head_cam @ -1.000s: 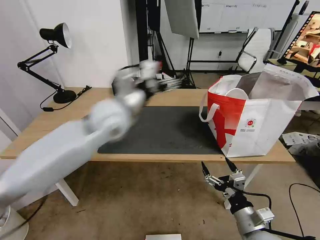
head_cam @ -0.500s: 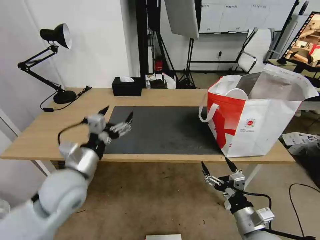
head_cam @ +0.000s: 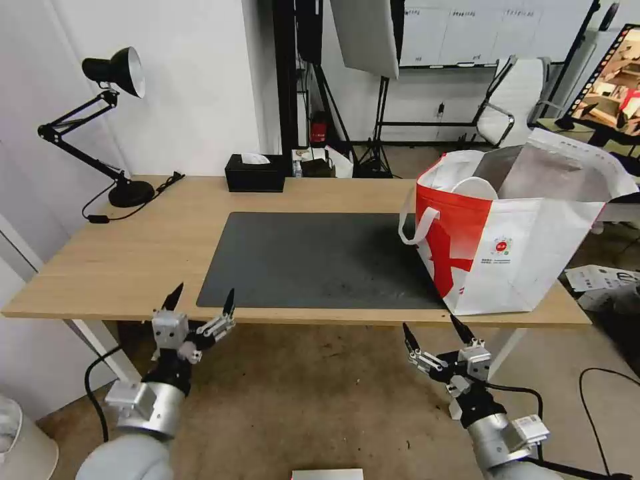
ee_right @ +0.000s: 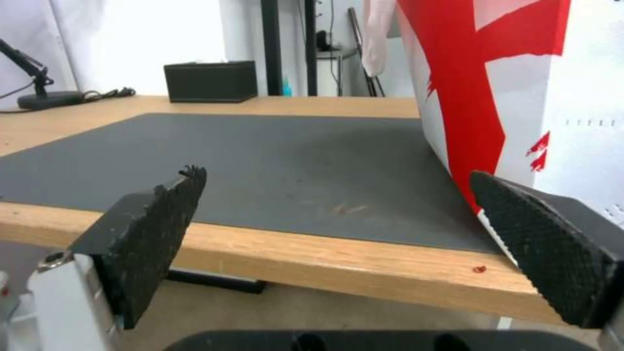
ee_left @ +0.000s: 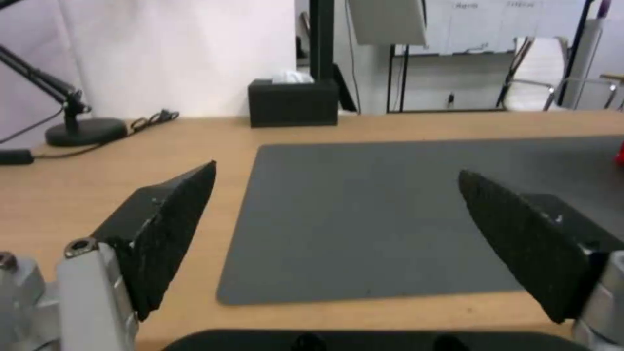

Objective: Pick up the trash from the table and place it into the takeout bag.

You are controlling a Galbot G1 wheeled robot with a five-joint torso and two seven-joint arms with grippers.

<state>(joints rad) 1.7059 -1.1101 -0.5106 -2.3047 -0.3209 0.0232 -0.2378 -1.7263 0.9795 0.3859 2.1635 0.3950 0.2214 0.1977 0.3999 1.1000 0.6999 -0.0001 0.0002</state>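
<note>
The trash is out of view. The takeout bag (head_cam: 527, 240) stands open at the right end of the table (head_cam: 133, 247), its foil lining showing, its red panel (ee_right: 481, 97) close in the right wrist view. My left gripper (head_cam: 203, 293) hangs open just above the table's front edge, left of the middle, facing the dark mat (ee_left: 364, 219). By the front edge near the bag, my right gripper (head_cam: 430, 325) is also open. Both hold nothing.
A black tissue box (head_cam: 253, 175) sits at the back edge and a black desk lamp (head_cam: 113, 100) at the back left with its cable. A chair (head_cam: 517, 100) and stands are behind the table. Papers (head_cam: 593, 277) lie on the floor at right.
My left arm has swung from over the back of the table down and toward me, ending above the front edge with its fingers open. The right arm has not moved.
</note>
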